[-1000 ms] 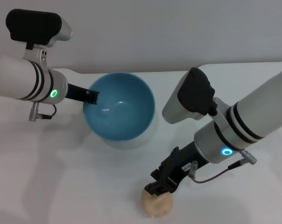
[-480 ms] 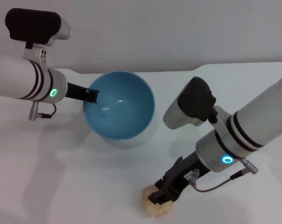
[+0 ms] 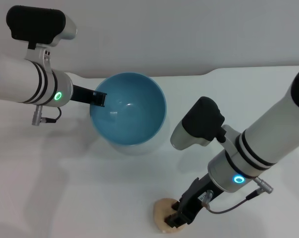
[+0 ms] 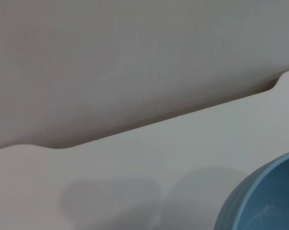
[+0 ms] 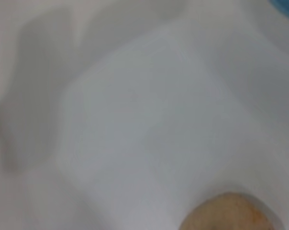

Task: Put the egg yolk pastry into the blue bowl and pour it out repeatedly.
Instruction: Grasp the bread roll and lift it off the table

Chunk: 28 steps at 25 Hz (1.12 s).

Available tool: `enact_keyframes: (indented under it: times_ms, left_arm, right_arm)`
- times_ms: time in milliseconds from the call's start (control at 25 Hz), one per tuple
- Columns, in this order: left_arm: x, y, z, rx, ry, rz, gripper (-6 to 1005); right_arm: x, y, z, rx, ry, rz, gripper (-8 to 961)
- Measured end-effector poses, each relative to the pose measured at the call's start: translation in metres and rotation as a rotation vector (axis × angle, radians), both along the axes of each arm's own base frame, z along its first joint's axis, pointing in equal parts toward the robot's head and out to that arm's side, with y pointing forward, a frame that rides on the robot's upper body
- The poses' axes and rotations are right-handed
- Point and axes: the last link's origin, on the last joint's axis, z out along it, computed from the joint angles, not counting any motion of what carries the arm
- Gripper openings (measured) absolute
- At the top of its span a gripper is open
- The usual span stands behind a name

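Blue bowl [image 3: 128, 113] empty; egg yolk pastry [image 3: 163, 210] on table [image 3: 65, 193].

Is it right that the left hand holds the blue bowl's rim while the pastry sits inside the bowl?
Not quite. The left hand does hold the blue bowl by its rim, but the head view shows the pastry lying on the table under the right hand.

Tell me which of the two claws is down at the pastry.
The right claw, low at the table's near edge, sits on the egg yolk pastry. The left claw is instead at the blue bowl's rim, farther back.
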Motion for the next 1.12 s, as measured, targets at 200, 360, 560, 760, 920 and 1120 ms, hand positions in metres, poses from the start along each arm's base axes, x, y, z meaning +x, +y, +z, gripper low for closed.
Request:
enact_keyframes:
  times_ms: [200, 360, 560, 760, 920, 1120]
  left_arm:
    - [0.001, 0.000, 0.000, 0.001, -0.002, -0.004, 13]
    - [0.001, 0.000, 0.000, 0.002, -0.002, -0.003, 13]
    - [0.001, 0.000, 0.000, 0.002, -0.003, 0.000, 14]
    - [0.002, 0.000, 0.000, 0.002, -0.004, -0.001, 13]
    - [0.002, 0.000, 0.000, 0.001, -0.004, -0.002, 13]
    - [0.001, 0.000, 0.000, -0.004, -0.002, 0.000, 13]
  right_arm:
    - [0.004, 0.004, -0.005, 0.023, -0.019, 0.005, 348]
    - [0.004, 0.002, -0.007, 0.024, -0.029, 0.031, 344]
    - [0.005, 0.002, -0.009, 0.032, -0.044, 0.046, 332]
    - [0.004, 0.005, -0.007, 0.050, -0.035, 0.021, 176]
    - [-0.005, 0.007, -0.001, 0.063, 0.003, 0.016, 144]
    - [-0.024, 0.010, 0.010, 0.094, 0.048, 0.040, 102]
